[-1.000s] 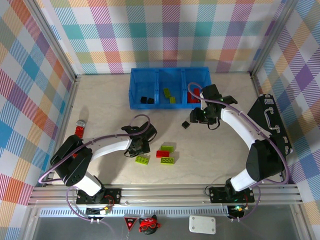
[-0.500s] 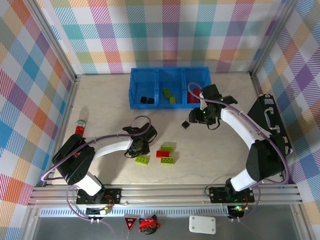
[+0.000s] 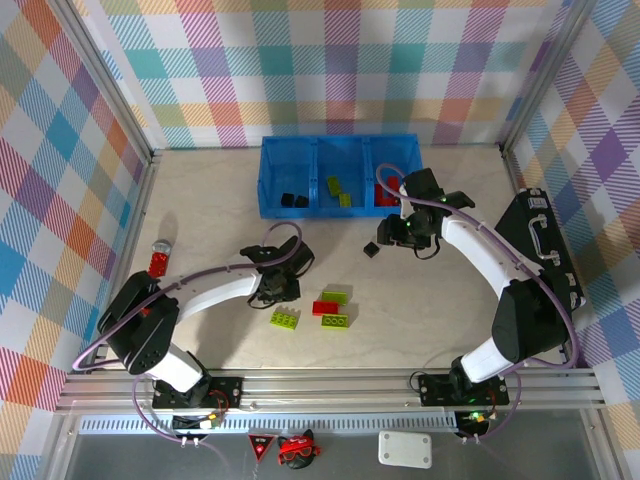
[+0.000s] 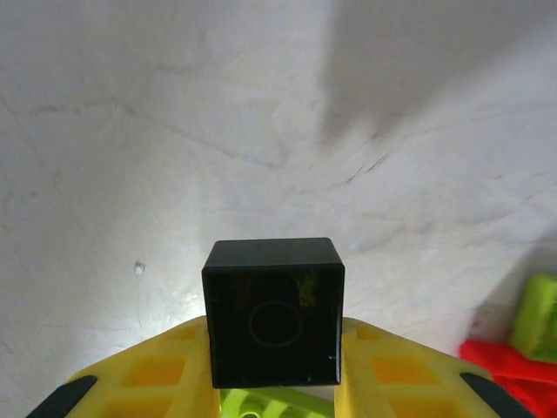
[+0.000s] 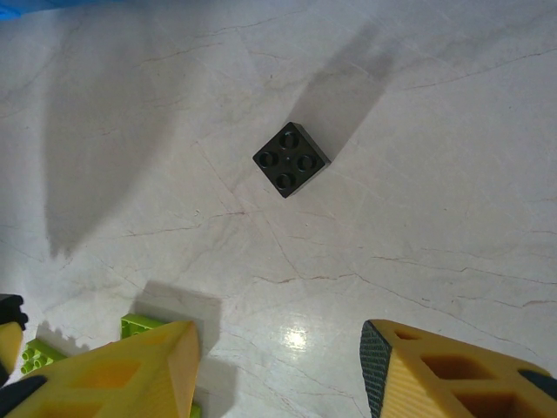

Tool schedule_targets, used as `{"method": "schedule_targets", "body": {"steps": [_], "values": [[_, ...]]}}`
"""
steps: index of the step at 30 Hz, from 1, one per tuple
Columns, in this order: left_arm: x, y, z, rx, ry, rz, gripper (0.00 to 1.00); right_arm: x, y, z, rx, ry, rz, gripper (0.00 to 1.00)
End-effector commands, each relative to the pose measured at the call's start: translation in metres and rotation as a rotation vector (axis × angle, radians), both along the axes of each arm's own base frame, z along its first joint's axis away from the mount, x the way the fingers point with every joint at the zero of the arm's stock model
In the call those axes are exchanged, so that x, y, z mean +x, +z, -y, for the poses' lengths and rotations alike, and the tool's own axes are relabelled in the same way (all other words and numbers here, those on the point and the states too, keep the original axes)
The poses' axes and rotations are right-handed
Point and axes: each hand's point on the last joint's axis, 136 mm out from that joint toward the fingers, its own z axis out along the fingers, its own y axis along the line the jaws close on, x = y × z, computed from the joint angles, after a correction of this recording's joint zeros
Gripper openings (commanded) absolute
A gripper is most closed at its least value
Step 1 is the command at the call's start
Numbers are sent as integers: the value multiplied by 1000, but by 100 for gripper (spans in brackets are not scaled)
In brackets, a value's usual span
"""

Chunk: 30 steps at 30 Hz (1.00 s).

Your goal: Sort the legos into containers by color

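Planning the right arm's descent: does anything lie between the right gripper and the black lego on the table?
No. In the right wrist view the stretch of table between the open right gripper and the black lego is bare.

The table point(image 5: 435, 131) lies bare under my right pincer point(image 5: 277, 340), one black brick point(image 5: 291, 160) ahead. Green and red bricks point(image 3: 324, 307) crowd the middle; the black case point(image 3: 540, 250) walls my right.

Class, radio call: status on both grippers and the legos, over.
Left gripper shut on black lego. Right gripper open by loose black lego. Green legos, red lego on table.
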Motion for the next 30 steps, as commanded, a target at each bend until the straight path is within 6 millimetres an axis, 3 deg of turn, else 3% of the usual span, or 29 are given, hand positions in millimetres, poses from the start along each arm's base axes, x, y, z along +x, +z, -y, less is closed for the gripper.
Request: {"method": "schedule_targets", "body": {"steps": [1,8,18,26,30], "values": [[15,30,-7,11,-45,58,17,-3,7,-2,20,-5,14,54],[60,68,-8,0,-95,148,4,-6,12,0,16,-13,19,54],[145,107,9,-118,-129,240,3,-11,26,4,21,-34,43,54],[210,107,16,-145,-148,265,6,-17,29,8,20,-45,42,54],[240,94,18,-130,-145,272,6,-19,32,8,19,-45,46,54]]}}
